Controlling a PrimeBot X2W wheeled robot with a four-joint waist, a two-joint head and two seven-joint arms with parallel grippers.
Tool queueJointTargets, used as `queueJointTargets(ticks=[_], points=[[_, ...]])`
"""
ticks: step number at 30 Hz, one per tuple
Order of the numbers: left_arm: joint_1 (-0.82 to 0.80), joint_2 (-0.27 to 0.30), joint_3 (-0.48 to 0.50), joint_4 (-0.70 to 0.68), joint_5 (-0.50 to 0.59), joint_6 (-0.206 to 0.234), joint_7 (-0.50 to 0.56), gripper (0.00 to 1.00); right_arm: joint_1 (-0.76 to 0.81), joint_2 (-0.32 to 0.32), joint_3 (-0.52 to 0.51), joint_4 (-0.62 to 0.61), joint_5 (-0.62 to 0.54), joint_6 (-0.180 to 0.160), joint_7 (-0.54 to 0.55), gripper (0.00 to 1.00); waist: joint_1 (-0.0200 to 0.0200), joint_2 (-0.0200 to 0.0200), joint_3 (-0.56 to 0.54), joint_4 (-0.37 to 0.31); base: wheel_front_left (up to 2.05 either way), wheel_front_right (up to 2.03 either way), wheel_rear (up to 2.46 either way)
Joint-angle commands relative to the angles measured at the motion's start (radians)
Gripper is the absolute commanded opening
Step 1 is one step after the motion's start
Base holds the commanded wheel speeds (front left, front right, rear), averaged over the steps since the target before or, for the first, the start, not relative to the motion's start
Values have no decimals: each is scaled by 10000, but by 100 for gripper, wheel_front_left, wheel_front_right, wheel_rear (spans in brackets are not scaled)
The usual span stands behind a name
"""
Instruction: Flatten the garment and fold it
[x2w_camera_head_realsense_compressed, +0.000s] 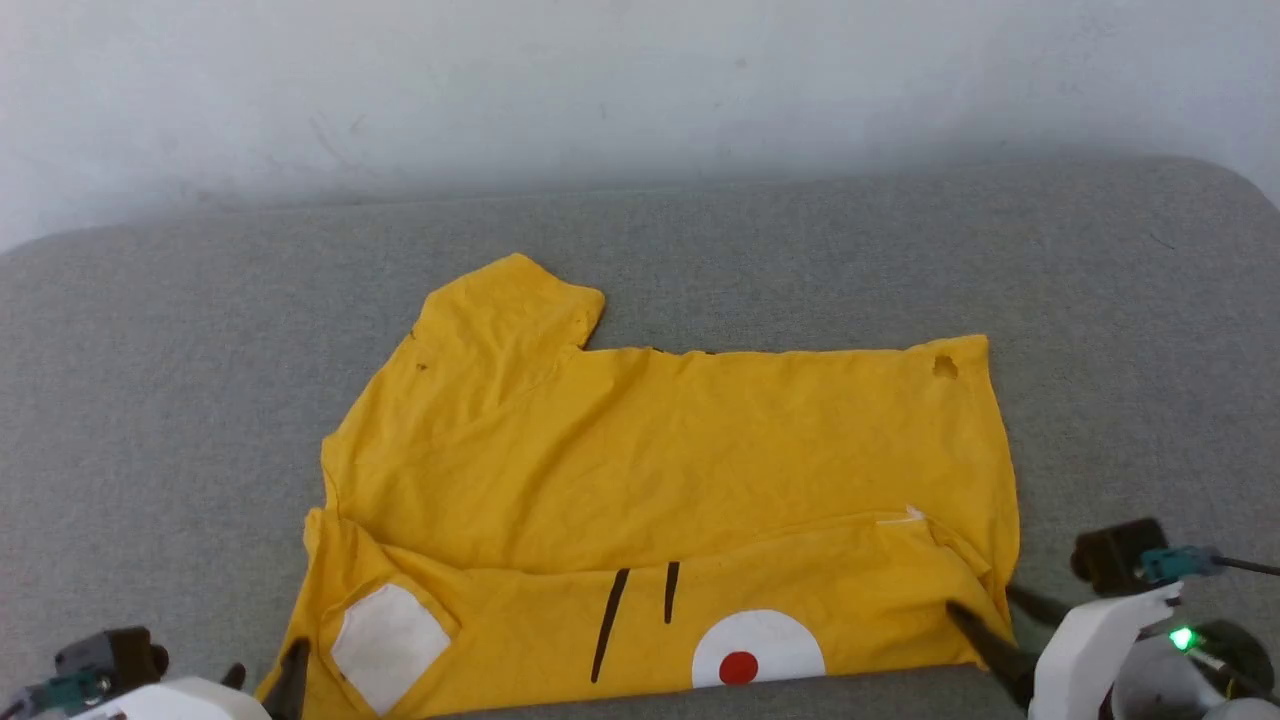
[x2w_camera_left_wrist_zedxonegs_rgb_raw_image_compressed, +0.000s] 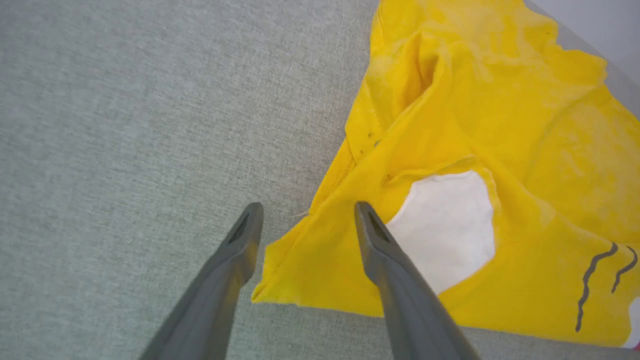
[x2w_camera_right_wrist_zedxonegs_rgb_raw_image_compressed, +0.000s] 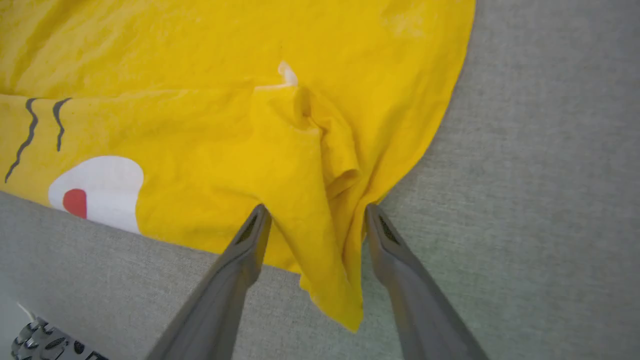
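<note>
The soft, light T-shirt (x2w_camera_head_realsense_compressed: 680, 450) is being straddled at its lower-left and lower-right corners by the spread left end effector (x2w_camera_left_wrist_zedxonegs_rgb_raw_image_compressed: 307, 215) and right end effector (x2w_camera_right_wrist_zedxonegs_rgb_raw_image_compressed: 317, 212); those hemmed corners are probably the best places to pinch.

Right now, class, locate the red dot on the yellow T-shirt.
In the head view, the red dot sits in a white circle at the near edge of the T-shirt, right of centre beside two black lines.
</note>
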Motion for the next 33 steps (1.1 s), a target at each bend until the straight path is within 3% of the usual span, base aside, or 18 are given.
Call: queueJointTargets(ticks=[1,7,12,18,24,33], points=[[-273,-7,134,56,3,-121,-196,100,122,51,-176,-250,-208,-7,-457,100,0,0,31,-82,0,0,0],[-1025,35,753,-159,-41,-449,-948,100,441,1012,-1507,-1502,-1379,-7,-2671,100,0,0,24,-349,0,0,0],[-2133,148,858,-42,148,-705,-1227,100,162,1722,-1919,-2389,-2260,-7,-3669,100,0,0,303,-728,0,0,0],[-3817,289,596,820,624,-907,-1264,100,-367,2013,-1829,-2898,-2799,-7,-4012,100,0,0,976,-1064,0,0,0],[-6526,298,-157,2123,1231,-1440,-837,100,-1070,2162,-1531,-3229,-3027,-7,-4137,100,0,0,2063,-1360,0,0,0],[-9975,340,-1408,4279,1758,-2507,989,100,-1752,2287,-1091,-2999,-3059,-7,-4200,100,0,0,3241,-2007,0,0,0]])
